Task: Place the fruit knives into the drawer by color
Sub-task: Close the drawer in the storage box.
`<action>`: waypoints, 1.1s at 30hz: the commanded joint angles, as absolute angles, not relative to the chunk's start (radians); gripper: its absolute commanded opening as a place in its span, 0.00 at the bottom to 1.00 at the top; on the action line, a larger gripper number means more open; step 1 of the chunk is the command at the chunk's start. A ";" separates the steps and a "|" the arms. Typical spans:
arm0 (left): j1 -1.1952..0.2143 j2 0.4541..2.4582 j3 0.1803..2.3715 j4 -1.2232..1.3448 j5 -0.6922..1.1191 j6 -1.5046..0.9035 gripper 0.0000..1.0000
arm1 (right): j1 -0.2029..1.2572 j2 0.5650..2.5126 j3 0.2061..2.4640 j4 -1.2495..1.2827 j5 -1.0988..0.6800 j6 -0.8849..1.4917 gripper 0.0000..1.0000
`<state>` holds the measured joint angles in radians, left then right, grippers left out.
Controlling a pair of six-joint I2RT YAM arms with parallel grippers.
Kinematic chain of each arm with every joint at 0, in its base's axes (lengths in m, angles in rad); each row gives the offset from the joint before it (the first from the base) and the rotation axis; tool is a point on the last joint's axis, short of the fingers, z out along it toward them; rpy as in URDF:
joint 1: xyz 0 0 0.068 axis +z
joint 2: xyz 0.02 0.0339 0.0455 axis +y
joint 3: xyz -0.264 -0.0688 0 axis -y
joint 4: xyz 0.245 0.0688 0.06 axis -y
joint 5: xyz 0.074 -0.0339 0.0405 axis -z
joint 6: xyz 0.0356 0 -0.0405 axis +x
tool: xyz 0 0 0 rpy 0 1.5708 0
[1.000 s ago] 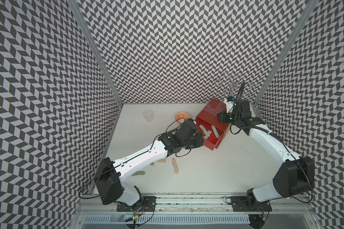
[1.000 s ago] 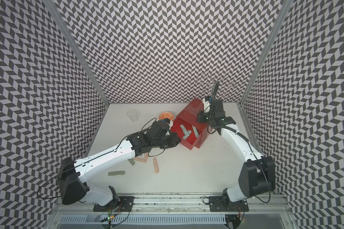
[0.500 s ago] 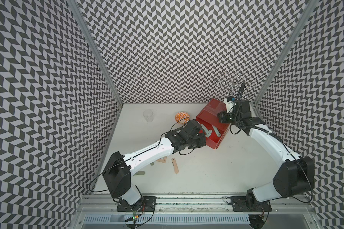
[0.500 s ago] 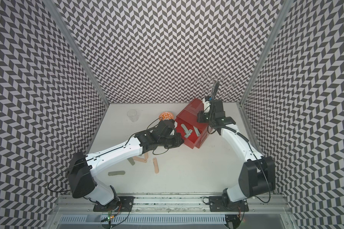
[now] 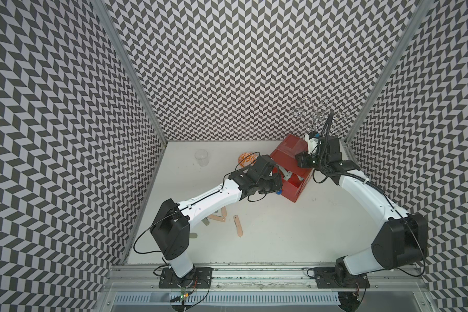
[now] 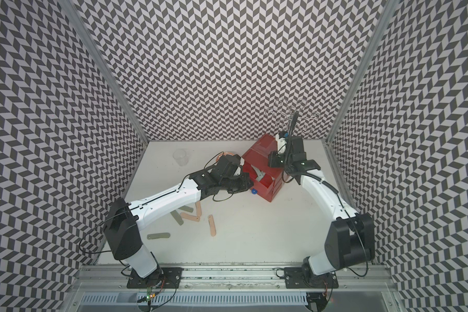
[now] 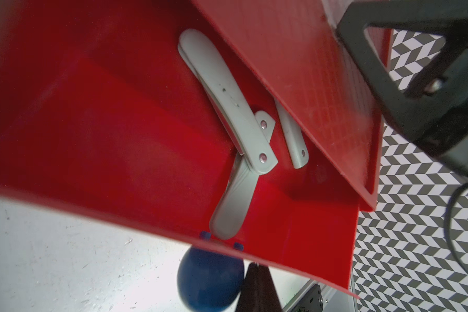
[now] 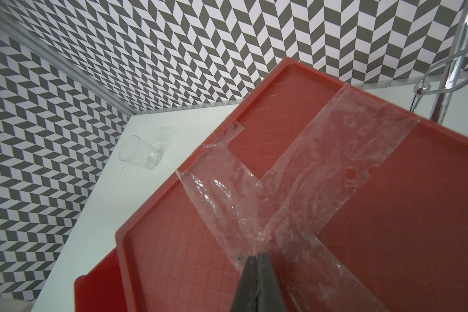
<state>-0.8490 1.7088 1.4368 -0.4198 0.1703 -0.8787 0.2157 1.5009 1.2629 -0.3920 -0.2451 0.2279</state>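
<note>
Sitting over drawer point(image 8: 416, 205) top, R fingers point(image 8: 249, 286) closed, empty; L fingers point(image 7: 254, 293) closed beside blue knob point(image 7: 210, 282).

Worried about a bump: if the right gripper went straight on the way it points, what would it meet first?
Most likely the top of the red drawer chest: the shut right gripper points at the clear tape there, seemingly very close; contact can't be judged.

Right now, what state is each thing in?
Red three-drawer chest, top drawer open.
Pale grey fruit knives, lying overlapped in that drawer.
Peach flat knives, loose on table.
Grey-green flat knives, loose on table.
Clear glass, upright.
Left gripper, shut, beside blue ball knob.
Right gripper, shut, on chest's taped top.
</note>
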 commanded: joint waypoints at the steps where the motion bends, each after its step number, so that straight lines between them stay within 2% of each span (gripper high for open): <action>1: -0.838 1.737 1.475 -0.392 0.183 -0.852 0.00 | 0.214 1.537 1.201 -0.591 -0.207 0.228 0.01; 33: -0.827 1.877 1.606 -0.334 0.170 -0.866 0.00 | 0.214 1.544 1.184 -0.584 -0.207 0.235 0.01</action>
